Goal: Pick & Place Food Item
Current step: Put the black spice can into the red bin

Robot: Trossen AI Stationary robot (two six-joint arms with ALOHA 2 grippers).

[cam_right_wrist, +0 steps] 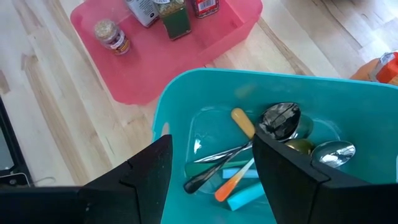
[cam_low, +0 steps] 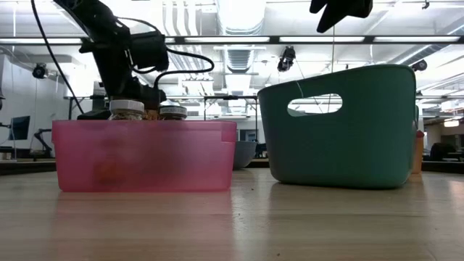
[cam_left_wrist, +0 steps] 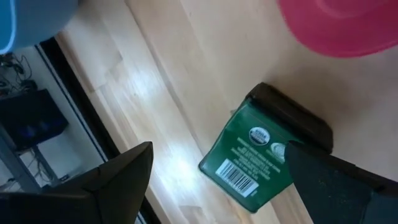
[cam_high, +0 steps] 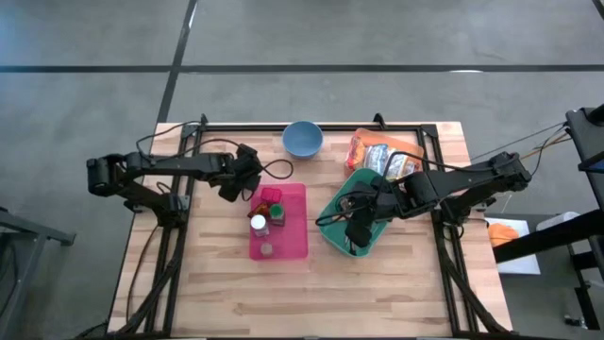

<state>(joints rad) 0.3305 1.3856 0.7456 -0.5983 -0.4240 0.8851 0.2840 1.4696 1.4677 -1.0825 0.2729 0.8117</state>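
One pink bin [cam_high: 293, 236] holding four spice jars is seen mid-table. The left gripper [cam_high: 236, 179] is spread open, nothing grasped; one green tin [cam_left_wrist: 255, 155] lies on bare wood between its fingers [cam_left_wrist: 118, 177], just beside the bin's left far corner. The right gripper [cam_high: 359, 227], parted and empty, is held over one teal basket [cam_high: 330, 212] of utensils.

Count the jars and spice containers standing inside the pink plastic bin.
4: a white-capped jar, a green-labelled jar and a red container at one end of the pink plastic bin, one small jar apart. More may be hidden.
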